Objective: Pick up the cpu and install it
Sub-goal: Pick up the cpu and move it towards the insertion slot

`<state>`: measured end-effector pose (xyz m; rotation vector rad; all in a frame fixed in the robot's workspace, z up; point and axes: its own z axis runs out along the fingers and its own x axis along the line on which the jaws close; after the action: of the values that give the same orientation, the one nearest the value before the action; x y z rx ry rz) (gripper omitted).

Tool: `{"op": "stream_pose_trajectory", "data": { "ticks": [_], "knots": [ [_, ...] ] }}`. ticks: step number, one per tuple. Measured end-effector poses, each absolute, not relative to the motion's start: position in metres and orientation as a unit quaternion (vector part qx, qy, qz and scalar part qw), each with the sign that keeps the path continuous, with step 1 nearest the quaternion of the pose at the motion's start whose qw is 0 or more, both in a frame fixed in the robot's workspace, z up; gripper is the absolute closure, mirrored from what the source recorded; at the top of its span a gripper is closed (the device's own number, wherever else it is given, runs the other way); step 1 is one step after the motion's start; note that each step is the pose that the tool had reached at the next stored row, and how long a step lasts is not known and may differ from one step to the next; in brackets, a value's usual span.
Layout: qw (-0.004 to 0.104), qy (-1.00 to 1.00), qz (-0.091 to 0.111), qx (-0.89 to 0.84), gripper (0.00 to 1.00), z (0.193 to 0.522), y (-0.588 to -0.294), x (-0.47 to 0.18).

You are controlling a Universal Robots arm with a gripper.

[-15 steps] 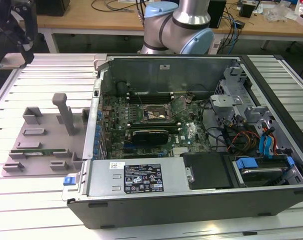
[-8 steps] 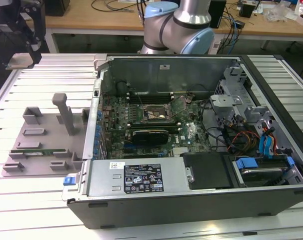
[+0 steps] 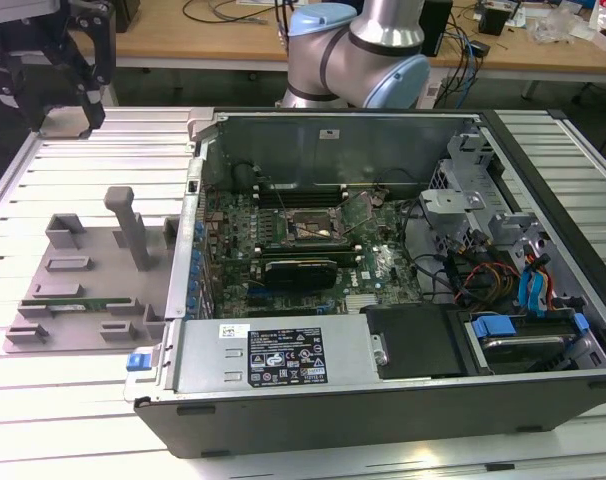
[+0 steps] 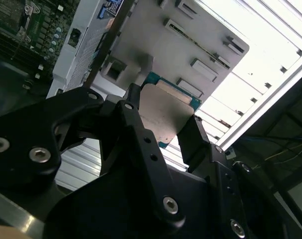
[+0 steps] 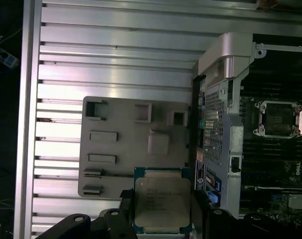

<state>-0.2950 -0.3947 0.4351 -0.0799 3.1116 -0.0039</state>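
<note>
Your claw (image 3: 68, 105) sits at the far corner on the exterior view's left, raised above the slatted metal counter (image 3: 73, 400). It is pinching the cpu (image 3: 67, 124). In both wrist views the black fingers (image 5: 125, 215) press on two opposite edges of the cpu (image 5: 162, 199), one per side. The silver top faces the first wrist view, and the green rim shows around it. In the second wrist view the claw (image 4: 163, 119) grips the cpu (image 4: 166, 112) flat between the fingers (image 4: 133, 107).

The grey plastic tray (image 3: 83, 290) lies on the counter just beside the open computer case (image 3: 543, 400). Inside the case, the cpu socket (image 3: 313, 225) on the motherboard (image 3: 383, 270) stands open, well apart from the claw. The black graphics card (image 3: 301, 272) sits near the socket.
</note>
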Motion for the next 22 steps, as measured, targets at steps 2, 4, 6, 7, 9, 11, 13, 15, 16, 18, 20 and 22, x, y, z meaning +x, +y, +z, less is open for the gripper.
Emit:
{"op": "stream_pose_trajectory", "data": {
  "ticks": [2, 4, 6, 7, 9, 11, 13, 15, 16, 18, 20, 22],
  "knots": [
    [0.015, 1.000, -0.001, -0.026, 0.45, 0.435, -0.395, -0.290],
    [0.014, 1.000, -0.001, -0.026, 0.45, 0.434, -0.395, -0.284],
    [0.014, 1.000, -0.002, -0.026, 0.45, 0.432, -0.395, -0.279],
    [0.014, 1.000, -0.002, -0.026, 0.45, 0.432, -0.394, -0.278],
    [0.014, 1.000, -0.002, -0.026, 0.45, 0.430, -0.394, -0.272],
    [0.014, 1.000, -0.002, -0.026, 0.45, 0.429, -0.393, -0.268],
    [0.014, 1.000, -0.002, -0.026, 0.45, 0.428, -0.392, -0.259],
    [0.014, 1.000, -0.002, -0.026, 0.45, 0.427, -0.392, -0.253],
    [0.014, 1.000, -0.002, -0.026, 0.45, 0.426, -0.392, -0.247],
    [0.014, 1.000, -0.002, -0.026, 0.45, 0.425, -0.392, -0.239],
    [0.014, 1.000, -0.002, -0.026, 0.45, 0.424, -0.392, -0.234],
    [0.014, 1.000, -0.002, -0.026, 0.45, 0.422, -0.392, -0.226]
  ]
}}
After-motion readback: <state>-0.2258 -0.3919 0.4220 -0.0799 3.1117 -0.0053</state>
